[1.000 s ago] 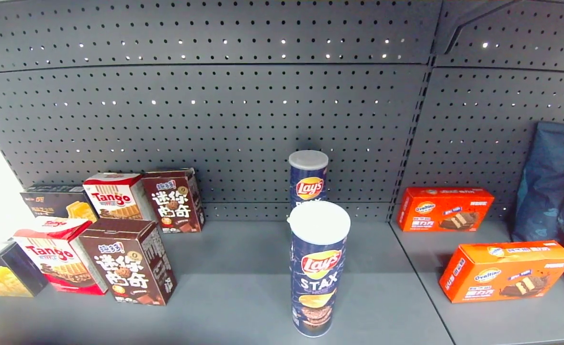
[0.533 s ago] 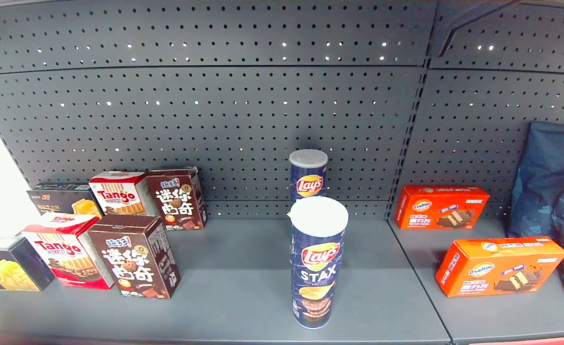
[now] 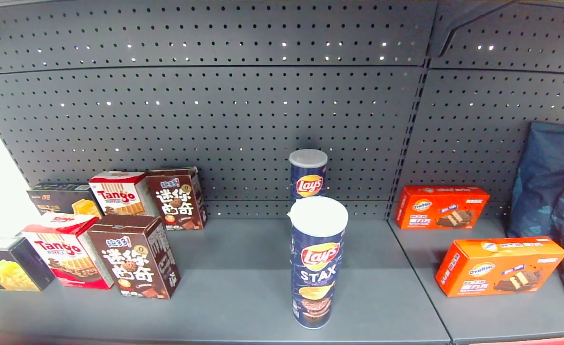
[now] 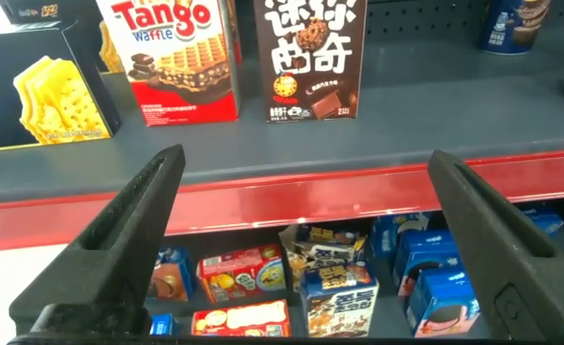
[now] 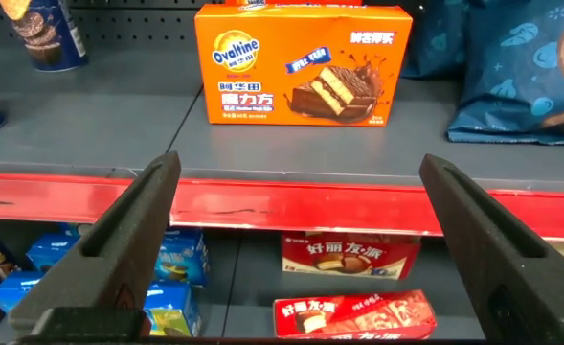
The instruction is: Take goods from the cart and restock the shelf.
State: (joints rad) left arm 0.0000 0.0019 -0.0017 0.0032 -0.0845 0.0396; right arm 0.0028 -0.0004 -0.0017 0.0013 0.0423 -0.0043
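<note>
Dark grey shelf with pegboard back.

Centre: two upright chip cans in line, front can near the shelf edge, rear can against the pegboard.

Left: standing brown cookie box, wafer box and black-and-yellow box, with a matching row behind.

Right: front orange cake box, rear orange cake box, blue bags.

Left end effector: fingers spread wide, nothing held, level with the red shelf edge, facing the wafer and cookie boxes.

Right end effector: likewise wide open and empty, facing the front orange cake box.

Below the red edge: further packaged goods on a lower level.
</note>
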